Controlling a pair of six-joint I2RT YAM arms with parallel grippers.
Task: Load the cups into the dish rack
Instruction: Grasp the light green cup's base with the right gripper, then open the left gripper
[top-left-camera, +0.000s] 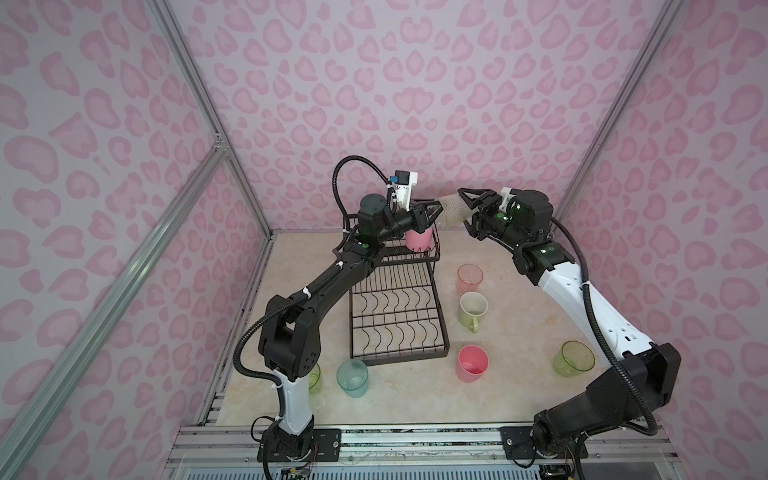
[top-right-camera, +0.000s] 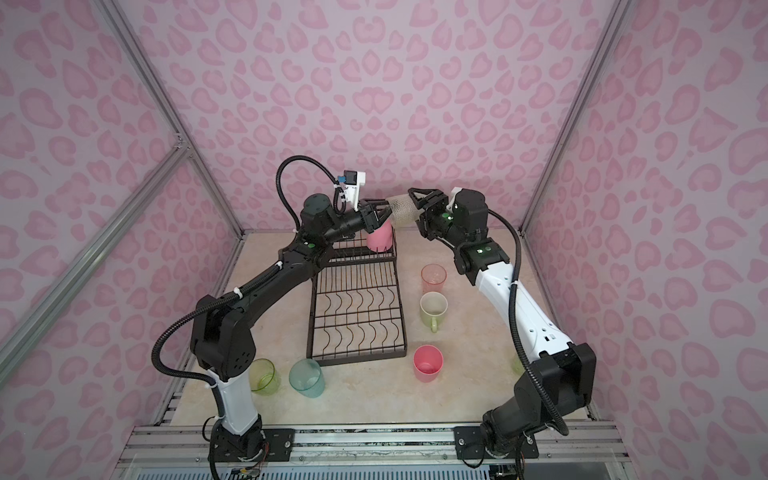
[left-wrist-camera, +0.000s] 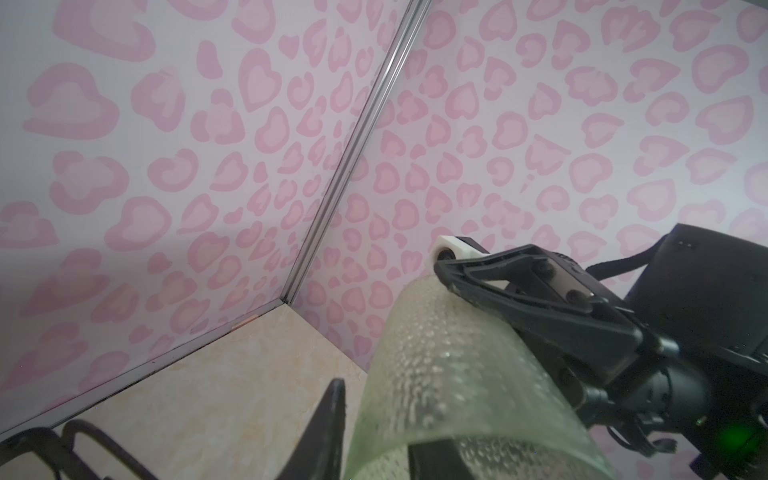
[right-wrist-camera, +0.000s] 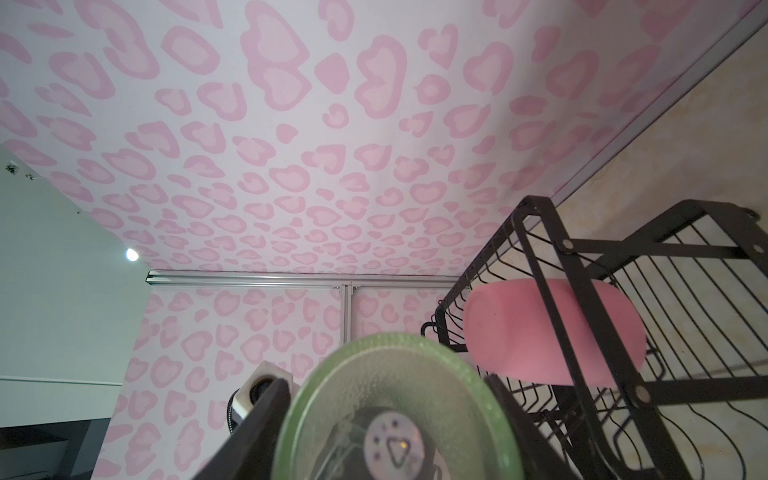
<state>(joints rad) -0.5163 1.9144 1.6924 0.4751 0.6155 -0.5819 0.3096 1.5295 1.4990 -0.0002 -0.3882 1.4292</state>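
Both top views look down from high at the near edge, sharing the whole table (top-left-camera: 519, 395) and back wall (top-left-camera: 415, 104). Both wrist views sit close against the cup (left-wrist-camera: 436, 374), the right wrist one facing the rack (right-wrist-camera: 648, 248) too.

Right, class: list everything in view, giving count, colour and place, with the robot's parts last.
frosted grey-olive plastic cup: one, grey-olive, held above the rack's basket
opaque pink plastic cups: two, pink, one in the raised basket, one on the table
translucent pink-orange cup: one, pink-orange, table, right of rack
pale green handled mug: one, pale green, beside pink-orange cup
translucent yellow-green cups: two, yellow-green, table, one near-left, one near-right
translucent teal cup: one, teal, beside left yellow-green cup
black wire dish rack: one, black, table centre
left gripper: one, black, open at frosted cup's rim
right gripper: one, black, shut on frosted cup
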